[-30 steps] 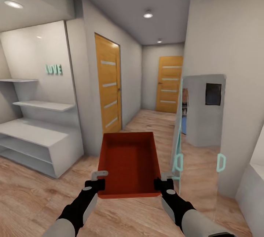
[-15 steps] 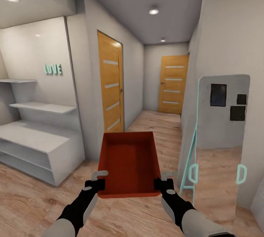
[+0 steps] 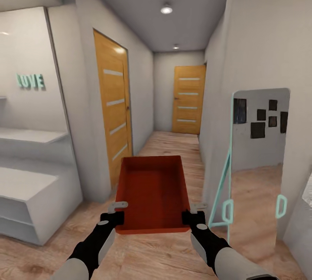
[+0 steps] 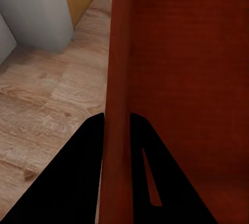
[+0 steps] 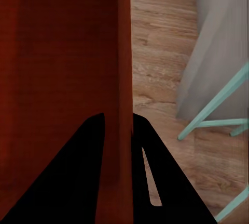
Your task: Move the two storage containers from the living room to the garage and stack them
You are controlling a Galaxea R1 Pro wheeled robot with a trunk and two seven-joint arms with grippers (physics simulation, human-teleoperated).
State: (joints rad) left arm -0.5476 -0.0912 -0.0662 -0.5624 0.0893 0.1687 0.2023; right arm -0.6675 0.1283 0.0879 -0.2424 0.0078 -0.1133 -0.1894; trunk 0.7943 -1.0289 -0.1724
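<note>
Orange-red storage container [image 3: 151, 193] hangs level over the wood plank floor [image 3: 255, 193], its side walls clamped by the left pincer [image 3: 113, 214] and right pincer [image 3: 193, 214], facing the hallway.

2 arms: grey sleeves, black wrists w/ black grippers.

An orange-red rectangular open-topped plastic storage container [image 3: 151, 193] is held level above the light wood plank floor of a narrow hallway, its long axis pointing ahead. It is empty. Each long side wall is pinched near its near end, as is seen in both wrist views [image 4: 155, 78] [image 5: 67, 78].
</note>
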